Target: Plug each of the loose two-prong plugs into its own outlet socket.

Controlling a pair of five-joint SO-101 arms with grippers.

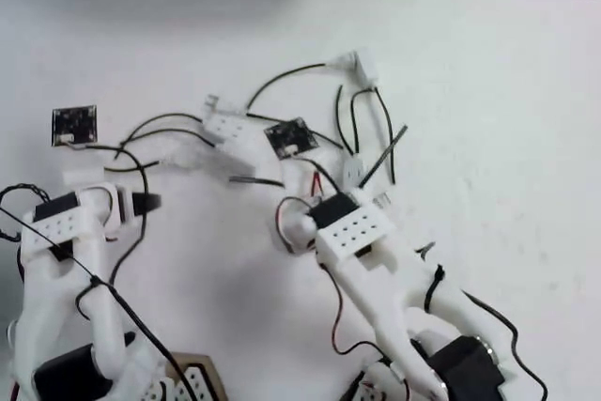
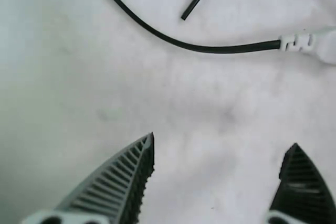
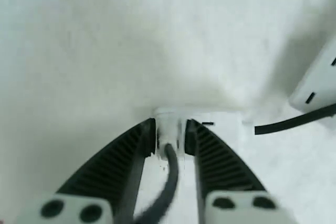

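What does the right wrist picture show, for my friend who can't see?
The right gripper is shut on a white plug, with its black cable trailing back, over the white table. A white socket and another cable lie nearby.

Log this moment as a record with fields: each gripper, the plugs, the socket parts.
left gripper: open, above bare table, near a black cord
right gripper: shut on a white plug, whose dark cord runs back between the fingers
white slotted block: beside the held plug, apart from it
loose plug: white, on the table's far side, cord attached
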